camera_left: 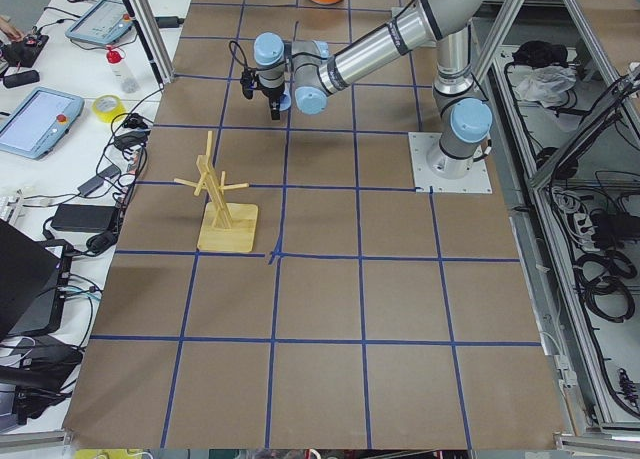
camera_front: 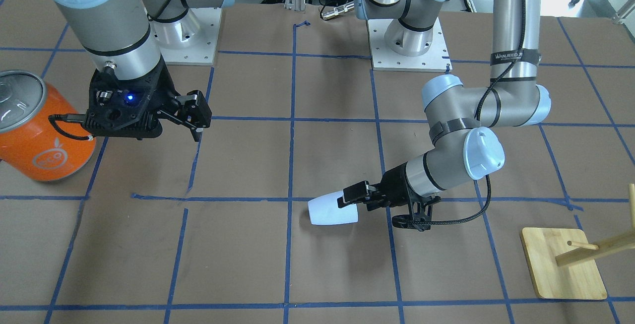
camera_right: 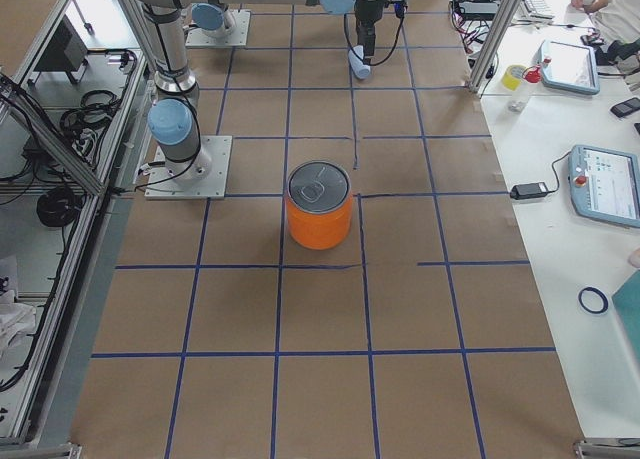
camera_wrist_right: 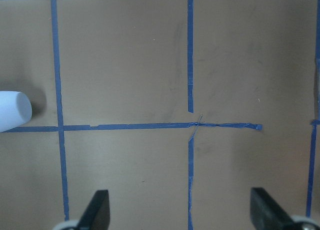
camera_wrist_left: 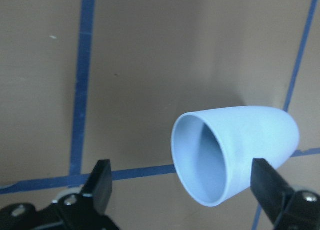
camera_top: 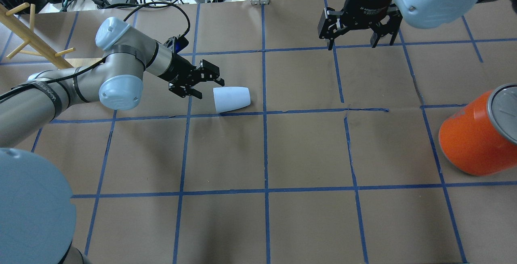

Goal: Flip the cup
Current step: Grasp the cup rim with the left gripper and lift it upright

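Start at the left of the overhead view. The wooden rack (camera_top: 28,33) stands near the edge of the table (camera_top: 307,155), well apart from the work, and I judge it plays no part here.

Next comes the left gripper (camera_top: 209,88), low and tilted, its fingers spread apart and holding nothing. I think it lies that way because the cup (camera_top: 231,99) is on its side with its open mouth turned toward that gripper. A tilted approach lets one finger go inside the rim and one outside, so a wrist turn can stand the cup up. The left wrist view bears this out: the mouth faces the camera between the two fingers, closer to the finger (camera_wrist_left: 267,182) on that view's right. The cup rests just beside a blue tape line, left of the table's middle.

Further right, the right gripper (camera_top: 357,41) hangs high above the table, fingers wide apart and empty, well apart from the cup; it looks parked. Last, the orange can (camera_top: 472,138) stands upright at the right.

You cannot settle whether a fingertip touches the rim. The front view shows one finger overlapping the cup's mouth end, but contact is unclear. The cup's closed end faces away in the left wrist view. The right wrist view cuts the cup off at its edge, and the overhead view crops the can. The side views show the cup too small to help.
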You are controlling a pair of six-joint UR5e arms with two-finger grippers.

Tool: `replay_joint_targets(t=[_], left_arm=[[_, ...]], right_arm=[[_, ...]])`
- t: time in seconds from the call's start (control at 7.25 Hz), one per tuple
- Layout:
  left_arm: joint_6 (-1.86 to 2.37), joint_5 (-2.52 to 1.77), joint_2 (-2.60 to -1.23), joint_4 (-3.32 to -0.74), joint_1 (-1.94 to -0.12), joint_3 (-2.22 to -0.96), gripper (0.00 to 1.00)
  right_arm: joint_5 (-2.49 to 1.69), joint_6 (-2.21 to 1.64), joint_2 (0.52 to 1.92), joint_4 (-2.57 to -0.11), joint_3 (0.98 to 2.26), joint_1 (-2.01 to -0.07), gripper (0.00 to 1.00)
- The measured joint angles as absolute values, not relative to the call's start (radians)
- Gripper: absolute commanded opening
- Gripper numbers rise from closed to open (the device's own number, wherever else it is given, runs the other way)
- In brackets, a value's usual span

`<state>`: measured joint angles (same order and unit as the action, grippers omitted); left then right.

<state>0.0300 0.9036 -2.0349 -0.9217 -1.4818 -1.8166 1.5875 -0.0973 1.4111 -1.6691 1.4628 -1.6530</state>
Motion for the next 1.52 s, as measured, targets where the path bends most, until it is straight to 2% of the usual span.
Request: replay_joint_targets(t=[0.14, 0.41, 0.97, 1.24, 1.52], left_arm=[[0.024, 0.826, -2.065, -0.894, -1.482, -1.817, 0.01], [0.013, 0.724, -2.101, -0.826, -1.483, -1.820, 0.00], [0.048, 0.694, -2.089, -0.806, -1.486, -1.809, 0.00], [0.147, 0.740, -2.046, -0.805, -1.487, -1.750, 0.00], [0.162, 1.046, -1.998, -0.806, -1.491, -1.637, 0.00]], right_arm=[[1.587, -0.101, 1.422, -1.662, 1.459, -1.648, 1.00], [1.596, -0.088, 1.450, -1.652, 1.466, -1.630, 1.00], [1.601, -0.079, 1.497, -1.585, 1.472, -1.593, 1.00], [1.595, -0.077, 1.499, -1.589, 1.472, -1.592, 1.00], [1.596, -0.083, 1.502, -1.597, 1.471, -1.594, 1.00]])
